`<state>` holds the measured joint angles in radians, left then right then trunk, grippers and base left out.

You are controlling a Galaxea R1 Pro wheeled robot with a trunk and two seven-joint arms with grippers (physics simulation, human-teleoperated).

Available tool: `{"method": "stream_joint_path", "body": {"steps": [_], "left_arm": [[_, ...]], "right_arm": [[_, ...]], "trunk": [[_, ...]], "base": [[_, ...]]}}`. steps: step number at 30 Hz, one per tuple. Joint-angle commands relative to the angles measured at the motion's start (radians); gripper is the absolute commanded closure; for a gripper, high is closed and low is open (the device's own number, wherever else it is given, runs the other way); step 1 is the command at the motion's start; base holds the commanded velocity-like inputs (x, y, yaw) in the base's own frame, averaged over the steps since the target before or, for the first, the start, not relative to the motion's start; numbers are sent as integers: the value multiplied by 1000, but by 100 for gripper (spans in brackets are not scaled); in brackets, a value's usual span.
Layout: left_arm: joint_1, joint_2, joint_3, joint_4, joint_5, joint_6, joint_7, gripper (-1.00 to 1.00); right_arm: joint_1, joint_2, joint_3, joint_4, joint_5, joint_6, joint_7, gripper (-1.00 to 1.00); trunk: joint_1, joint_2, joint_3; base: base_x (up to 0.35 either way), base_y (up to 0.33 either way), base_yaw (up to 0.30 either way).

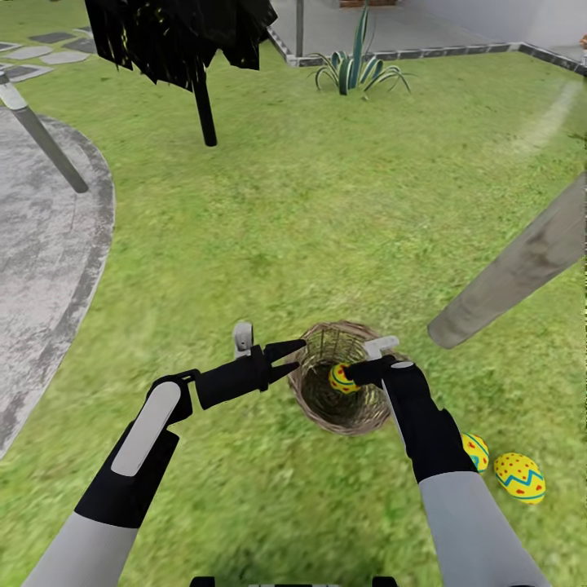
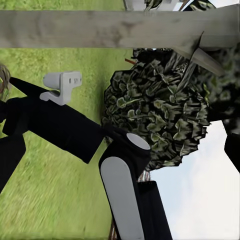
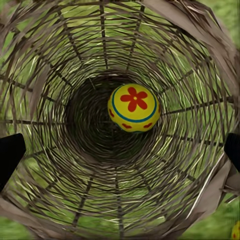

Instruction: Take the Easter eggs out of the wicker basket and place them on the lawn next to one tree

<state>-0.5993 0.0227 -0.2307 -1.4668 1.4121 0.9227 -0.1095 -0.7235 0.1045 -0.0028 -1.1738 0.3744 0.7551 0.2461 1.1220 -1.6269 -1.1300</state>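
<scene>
The wicker basket point(image 1: 319, 408) stands on the lawn point(image 1: 326, 228) just ahead of me, with one yellow Easter egg point(image 1: 342, 380) inside. My right gripper point(image 1: 355, 374) reaches over the basket's mouth. In the right wrist view its black fingertips point(image 3: 10, 155) stand wide apart, open, around the weave point(image 3: 60, 60), and the egg point(image 3: 134, 107) with a red flower mark lies deeper, untouched. My left gripper point(image 1: 291, 359) is open beside the basket's left rim, holding nothing. Two more eggs point(image 1: 475, 451) point(image 1: 519, 477) lie on the grass to my right, near the pale tree trunk point(image 1: 522, 265).
A near-black tree point(image 1: 204, 106) stands far ahead on the left, beside grey paving point(image 1: 41, 244) and a slanted grey pole point(image 1: 45, 139). A spiky plant point(image 1: 356, 69) grows at the lawn's far edge. The left wrist view catches the pale trunk point(image 2: 100, 29) and dark green foliage point(image 2: 160, 115).
</scene>
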Motion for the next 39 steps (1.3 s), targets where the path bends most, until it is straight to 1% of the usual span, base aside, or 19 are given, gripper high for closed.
{"method": "stream_joint_path", "body": {"steps": [1, 7, 14, 19, 22, 28, 32, 36, 39], "left_arm": [[0, 1, -1, 0, -7, 1, -9, -100], [-1, 0, -1, 0, -7, 1, -9, -100], [-1, -1, -1, 0, -8, 1, -9, -100], [-1, -1, -2, 2, -8, 0, -9, -100], [0, 0, -2, 2, -8, 0, -9, -100], [0, 1, -2, 1, -9, 0, -9, -100], [0, 2, -2, 0, -9, 0, -9, -100], [0, 2, -2, 0, -9, 1, -9, -100], [0, 1, -2, 0, -9, 0, -9, -100]], "right_arm": [[-1, 1, 0, -1, 11, 4, 7, -100], [-1, 0, 0, -1, 11, 4, 8, -100], [-1, 1, 0, 0, 9, 4, 7, -100], [5, 1, 0, 67, 5, 5, 1, -100], [5, 1, 0, 88, 5, 6, -1, -100], [6, 1, 0, 188, 6, 4, -5, -100], [6, 1, 0, 217, 5, -16, -5, -100], [6, 3, 0, 249, 9, -45, -4, -100], [6, 12, 1, 249, 10, -52, -2, -100]], "trunk": [[0, 0, 1], [0, 0, 10], [0, 0, 20], [0, 0, 27], [0, 0, 31], [0, 0, 39], [0, 0, 43], [0, 0, 44], [0, 0, 45]], "base": [[69, 271, -185], [165, 274, -185], [263, 224, -186], [252, 174, -187], [63, 37, -187], [8, 5, -197], [0, 0, -177], [0, 0, -39], [5, 0, -5]]}}
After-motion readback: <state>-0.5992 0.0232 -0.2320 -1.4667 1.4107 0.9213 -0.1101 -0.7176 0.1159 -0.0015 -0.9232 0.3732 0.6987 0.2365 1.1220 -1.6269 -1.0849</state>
